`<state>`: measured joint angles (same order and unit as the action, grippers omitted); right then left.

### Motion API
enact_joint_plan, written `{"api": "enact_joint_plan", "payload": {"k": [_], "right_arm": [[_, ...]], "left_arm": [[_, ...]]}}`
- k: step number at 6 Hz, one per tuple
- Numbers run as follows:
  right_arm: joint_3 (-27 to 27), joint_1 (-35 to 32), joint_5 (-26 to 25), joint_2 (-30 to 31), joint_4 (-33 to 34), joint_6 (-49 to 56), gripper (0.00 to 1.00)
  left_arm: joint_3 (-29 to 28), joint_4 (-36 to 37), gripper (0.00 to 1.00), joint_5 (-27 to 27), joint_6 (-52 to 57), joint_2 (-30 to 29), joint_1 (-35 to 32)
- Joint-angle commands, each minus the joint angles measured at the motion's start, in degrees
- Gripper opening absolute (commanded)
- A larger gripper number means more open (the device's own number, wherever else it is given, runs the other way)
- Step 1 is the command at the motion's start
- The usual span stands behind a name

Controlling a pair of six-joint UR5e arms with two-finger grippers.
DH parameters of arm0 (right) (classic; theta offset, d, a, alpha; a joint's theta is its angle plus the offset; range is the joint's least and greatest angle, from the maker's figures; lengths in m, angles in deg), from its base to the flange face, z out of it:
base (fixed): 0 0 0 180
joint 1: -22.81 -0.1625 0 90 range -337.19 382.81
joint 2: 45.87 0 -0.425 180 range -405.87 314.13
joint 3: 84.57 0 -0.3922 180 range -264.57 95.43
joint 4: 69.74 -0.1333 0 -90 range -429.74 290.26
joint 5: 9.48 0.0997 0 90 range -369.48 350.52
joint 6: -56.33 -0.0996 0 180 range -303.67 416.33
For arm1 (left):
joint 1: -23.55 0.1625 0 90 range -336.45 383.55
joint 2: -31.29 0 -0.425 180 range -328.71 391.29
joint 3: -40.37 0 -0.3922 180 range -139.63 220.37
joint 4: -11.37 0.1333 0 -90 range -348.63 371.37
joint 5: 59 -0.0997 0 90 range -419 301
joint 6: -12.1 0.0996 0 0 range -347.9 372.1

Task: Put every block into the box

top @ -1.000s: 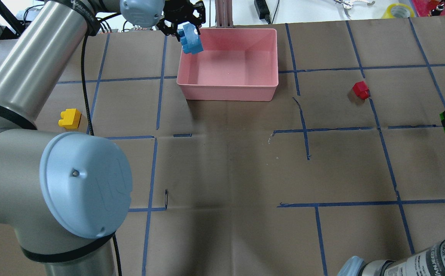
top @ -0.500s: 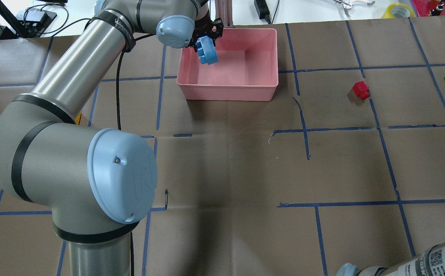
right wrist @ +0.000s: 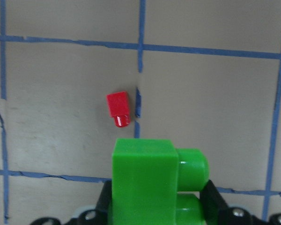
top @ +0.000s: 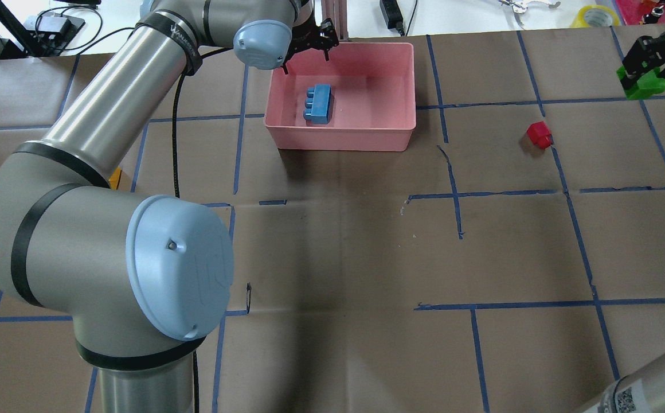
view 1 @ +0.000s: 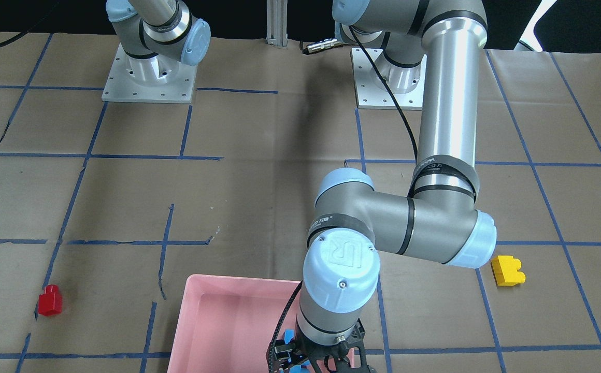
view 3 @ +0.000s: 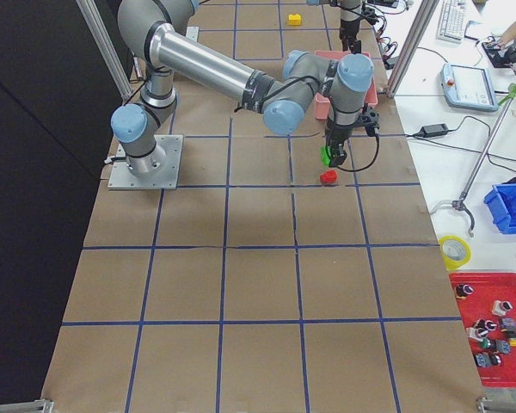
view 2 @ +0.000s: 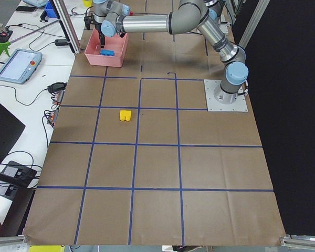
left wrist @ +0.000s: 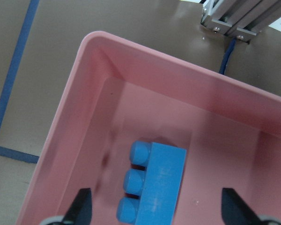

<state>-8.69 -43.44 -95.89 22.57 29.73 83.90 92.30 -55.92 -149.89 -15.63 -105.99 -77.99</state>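
Two end effectors are hanging over the desk (top: pixel 338 241). The left end effector (top: pixel 306 54) is hovering above the far left part of the box (top: pixel 344 137), its fingers standing spread wide and gripping nothing. Directly beneath it the blue brick (top: pixel 319 104) is lying on its side on the box floor, in the left half of the tray, with its three studs pointing toward the left wall. The right end effector (top: pixel 646 67) is clenching the green brick (right wrist: pixel 145 183) between its fingers and holding it lifted clear of the desk, well to the right of the box, with the studs pointing sideways in the wrist view. Below that brick the red brick (top: pixel 539 135) is sitting on the brown paper just beside a blue tape line, outside the box and well apart from it. The yellow brick (view 1: pixel 508 270) is resting on the desk on the left arm's side, also outside the box; in the overhead view the left arm is covering nearly all of it.
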Motion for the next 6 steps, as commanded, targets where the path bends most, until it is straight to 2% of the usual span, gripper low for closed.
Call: {"api": "enact_joint_plan", "payload": {"k": [1, 2, 3, 4, 5, 6], "right_arm": [[-1.4, -8.1, 6.4, -0.6, -0.5, -15.9, 0.09], [-1.6, -13.8, 9.0, -1.5, 0.9, -26.8, 0.09], [-1.6, -18.3, 12.2, -2.7, 4.3, -36.8, 0.09], [-2.3, -22.6, 12.9, -5.6, 9.5, -43.8, 0.09], [-6.0, -26.7, 12.9, -10.0, 11.9, -49.7, 0.1], [-9.4, -29.5, 12.9, -15.0, 13.7, -51.0, 0.11]], "left_arm": [[1.1, -7.1, 1.0, 0.6, 5.4, 7.0, 6.4], [1.8, -10.0, 1.0, 0.8, 11.8, 9.1, 9.8], [3.5, -11.1, 1.0, 0.2, 19.0, 10.4, 12.2], [5.8, -11.2, 1.0, 0.5, 24.4, 11.9, 15.9], [9.0, -11.2, 1.0, 0.5, 32.1, 14.0, 19.7], [12.8, -11.0, 1.0, 0.9, 41.5, 16.4, 25.4]]}}
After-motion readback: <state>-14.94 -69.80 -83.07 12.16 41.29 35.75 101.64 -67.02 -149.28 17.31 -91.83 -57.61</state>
